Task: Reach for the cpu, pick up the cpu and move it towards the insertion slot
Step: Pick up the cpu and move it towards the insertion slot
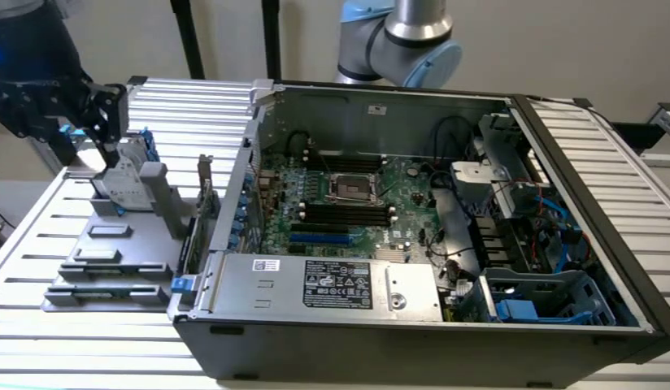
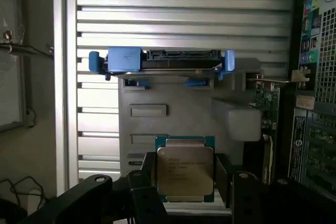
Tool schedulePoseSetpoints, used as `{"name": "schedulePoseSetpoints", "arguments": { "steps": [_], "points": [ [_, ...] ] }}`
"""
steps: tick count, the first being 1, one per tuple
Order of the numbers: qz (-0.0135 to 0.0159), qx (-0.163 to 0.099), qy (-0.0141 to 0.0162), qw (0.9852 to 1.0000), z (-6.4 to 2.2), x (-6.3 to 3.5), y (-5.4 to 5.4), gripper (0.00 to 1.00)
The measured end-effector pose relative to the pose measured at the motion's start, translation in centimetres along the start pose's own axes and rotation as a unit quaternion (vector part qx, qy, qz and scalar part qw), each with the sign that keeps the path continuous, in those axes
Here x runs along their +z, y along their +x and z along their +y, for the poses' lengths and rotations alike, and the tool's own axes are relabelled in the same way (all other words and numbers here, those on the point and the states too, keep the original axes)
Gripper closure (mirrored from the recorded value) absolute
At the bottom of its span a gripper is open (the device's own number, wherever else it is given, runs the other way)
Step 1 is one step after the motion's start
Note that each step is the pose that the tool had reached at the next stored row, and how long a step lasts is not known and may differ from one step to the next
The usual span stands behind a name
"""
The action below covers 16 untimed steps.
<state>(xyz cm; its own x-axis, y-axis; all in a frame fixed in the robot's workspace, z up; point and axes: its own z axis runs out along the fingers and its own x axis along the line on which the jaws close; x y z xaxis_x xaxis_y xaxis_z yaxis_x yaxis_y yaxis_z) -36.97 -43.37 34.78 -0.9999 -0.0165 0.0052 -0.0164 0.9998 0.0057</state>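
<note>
The cpu appears clamped between the fingers of the gripper, upper left of the exterior view. The insertion slot, mid-frame and well apart, is not yet reached.

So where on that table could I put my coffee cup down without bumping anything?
The bare slatted table in front of the grey fixture, at the exterior view's left, is free. So are the slats behind it, beside the computer case. Inside the case it is crowded with boards and cables.
</note>
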Motion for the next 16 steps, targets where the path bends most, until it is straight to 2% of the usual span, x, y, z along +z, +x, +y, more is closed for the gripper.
{"name": "schedulePoseSetpoints", "arguments": {
  "steps": [5, 16],
  "points": [
    [0.0006, 0.000, 0.0000, 1.0000, 0.01, -1.37, -2.3, 0.46],
    [0.0008, 0.000, -0.0008, 1.0000, 0.10, -3.19, -7.1, 0.46]
  ]
}}
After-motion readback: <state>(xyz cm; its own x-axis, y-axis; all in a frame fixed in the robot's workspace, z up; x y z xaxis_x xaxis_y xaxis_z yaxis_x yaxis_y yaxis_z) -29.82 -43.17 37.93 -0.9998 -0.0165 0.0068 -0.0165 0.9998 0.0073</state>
